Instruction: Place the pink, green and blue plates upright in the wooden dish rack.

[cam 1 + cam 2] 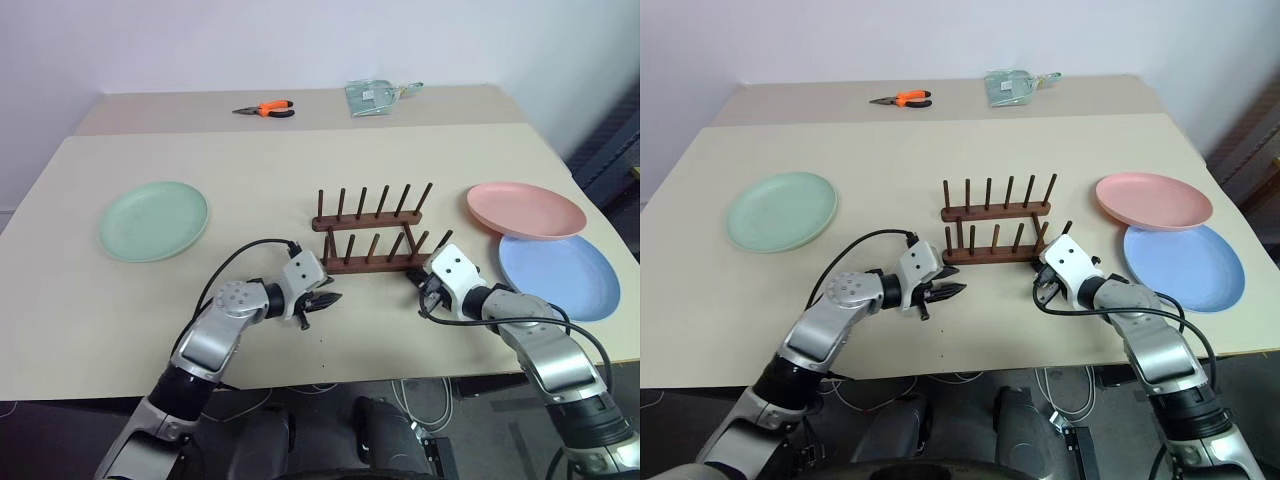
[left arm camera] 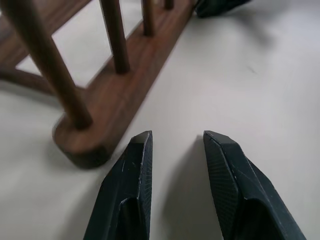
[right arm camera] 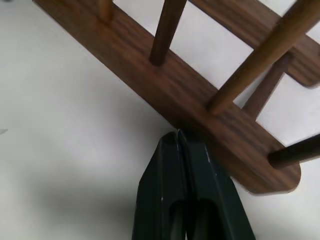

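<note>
The wooden dish rack (image 1: 372, 232) stands with no plate in it at the table's middle. The green plate (image 1: 153, 221) lies flat at the left. At the right the pink plate (image 1: 525, 210) lies flat, its near rim over the blue plate (image 1: 560, 275). My left gripper (image 2: 175, 140) is open, low over the table beside the rack's left end (image 2: 80, 145), with nothing between its fingers. My right gripper (image 3: 178, 134) is shut, its tips against the near bar of the rack (image 3: 200, 100) at the right end, holding nothing.
Orange-handled pliers (image 1: 266, 109) and a greenish clear dustpan (image 1: 375, 96) lie on the far table surface. The table's front edge (image 1: 330, 385) runs under both forearms. Bare tabletop lies between the green plate and the rack.
</note>
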